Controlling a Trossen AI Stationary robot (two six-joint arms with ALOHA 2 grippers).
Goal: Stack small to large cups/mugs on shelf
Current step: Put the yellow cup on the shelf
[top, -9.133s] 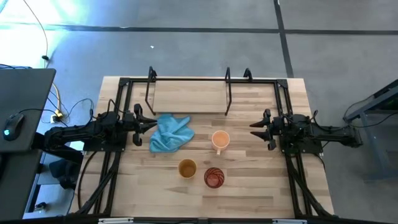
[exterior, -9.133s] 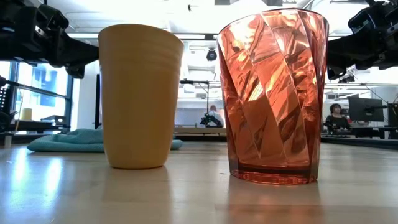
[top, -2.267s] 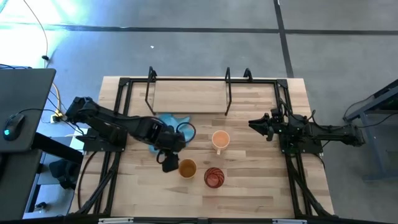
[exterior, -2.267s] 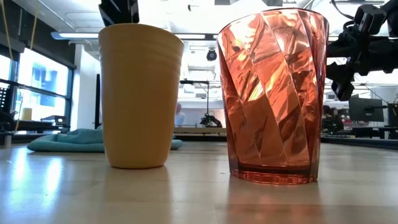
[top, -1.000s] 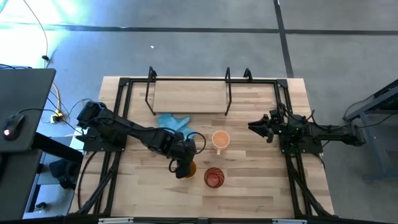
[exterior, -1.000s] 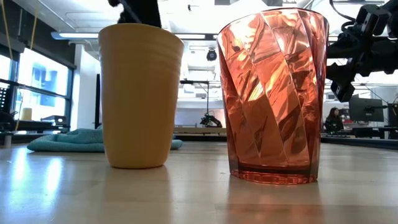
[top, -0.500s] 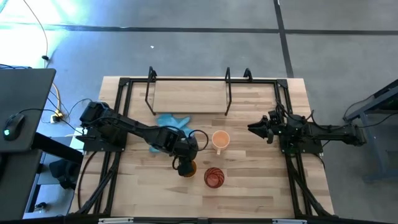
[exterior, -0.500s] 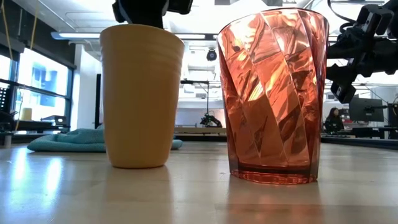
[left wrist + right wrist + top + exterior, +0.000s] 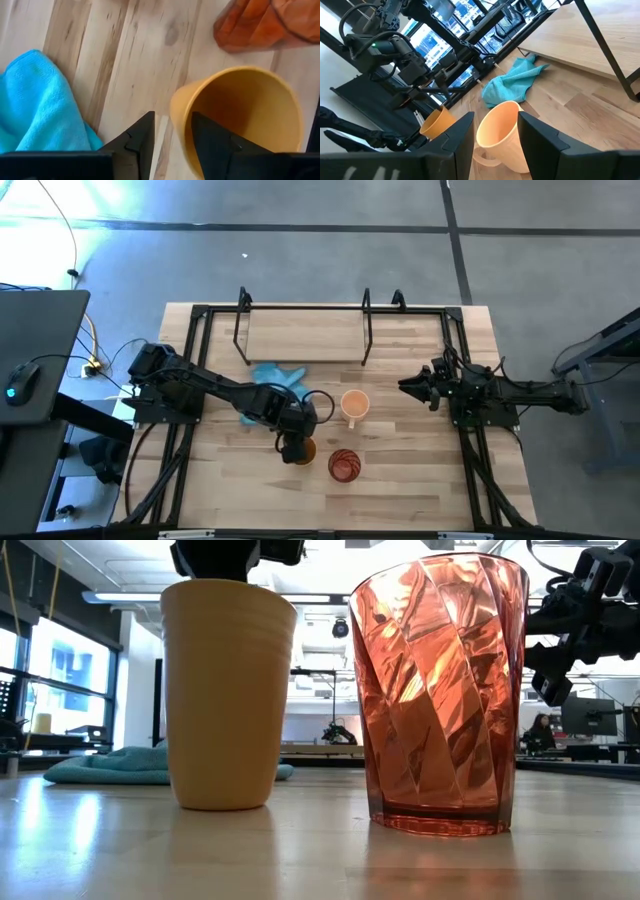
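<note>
1. Yellow cup (image 9: 301, 450) stood upright near the tabletop's front edge, middle; red cup (image 9: 343, 465) just beside it, mug (image 9: 354, 405) nearer the centre, shelf (image 9: 305, 335) along the rear edge.
2. Left gripper (image 9: 170, 135) sat at the yellow cup's rim, jaws spread, one finger inside the wall and one outside; not yet pinching.
3. Right gripper (image 9: 495, 142) waited toward the right edge, jaws spread, holding nothing.
4. Judgement: close squarely on the wall, seat deeper before lifting, raise straight up to avoid tipping it into the red cup or snagging the cloth (image 9: 272, 375).
</note>
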